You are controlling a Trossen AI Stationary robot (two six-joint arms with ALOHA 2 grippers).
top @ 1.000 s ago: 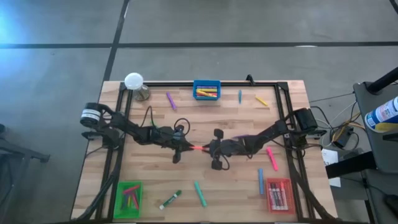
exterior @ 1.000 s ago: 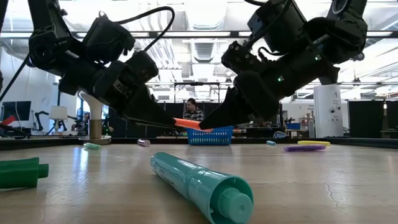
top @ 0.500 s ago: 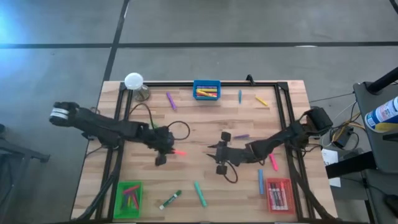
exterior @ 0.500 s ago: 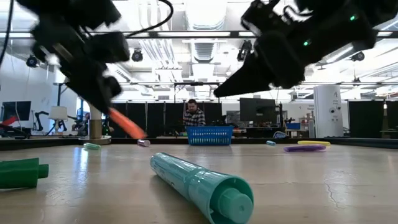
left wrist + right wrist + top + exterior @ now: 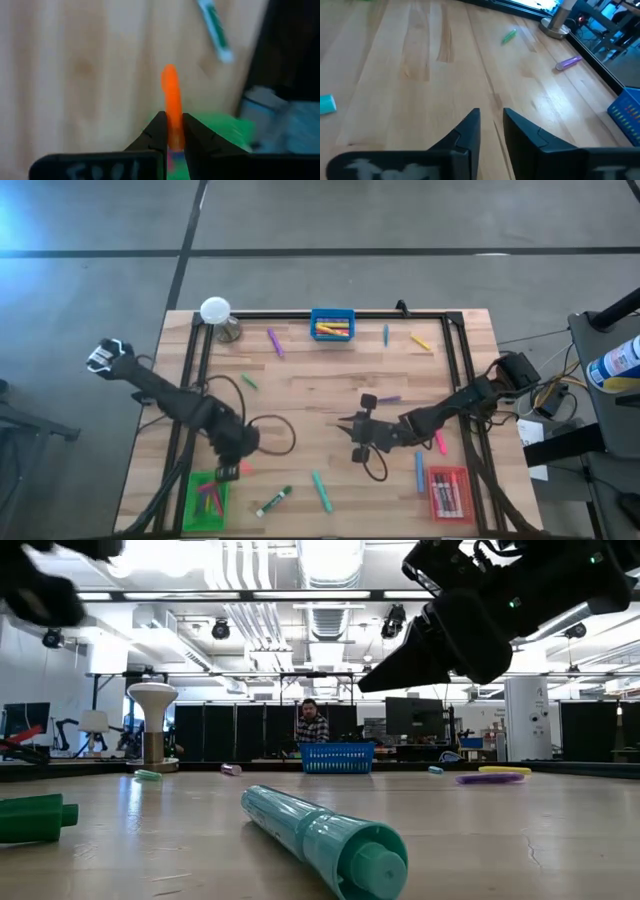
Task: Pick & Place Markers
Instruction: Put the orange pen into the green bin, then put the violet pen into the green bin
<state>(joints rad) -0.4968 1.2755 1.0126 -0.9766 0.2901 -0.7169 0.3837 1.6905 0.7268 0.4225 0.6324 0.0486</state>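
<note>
Wooden slat table (image 5: 300, 390) with a black frame, on grey concrete floor.

High view: left gripper (image 5: 228, 471) over the near-left corner, just above the green tray (image 5: 207, 492) (tray already holding a few markers). Short orange-red marker (image 5: 243, 468) at its tip. Right gripper (image 5: 347, 423) mid-table, right of centre, nothing between the fingers. Blue tray (image 5: 332, 324) at the far edge with yellow and red markers inside; red tray (image 5: 449, 492) at the near-right corner, filled. Loose on the wood: purple marker (image 5: 275, 342), small green marker (image 5: 248, 381), teal marker (image 5: 321, 491), green-and-white marker (image 5: 273, 501), pink marker (image 5: 438, 435), blue marker (image 5: 419, 471), yellow marker (image 5: 420, 341). White lamp-like knob (image 5: 215, 310) at the far-left corner.

Low view: teal marker (image 5: 325, 838) lying large in the foreground, green marker (image 5: 38, 817) at the edge. Right gripper (image 5: 372, 683) hanging above the table, empty. Blue basket (image 5: 337, 757) far back; a person seated beyond it.

Left wrist view: fingers (image 5: 156, 133) pinched narrow on the orange marker (image 5: 172, 102), marker pointing forward, green tray (image 5: 225, 131) just beyond (picture blurred).

Right wrist view: fingers (image 5: 467, 131) a narrow gap apart, holding nothing, bare wood beneath; purple marker (image 5: 568, 62) and green marker (image 5: 508, 36) well ahead.
</note>
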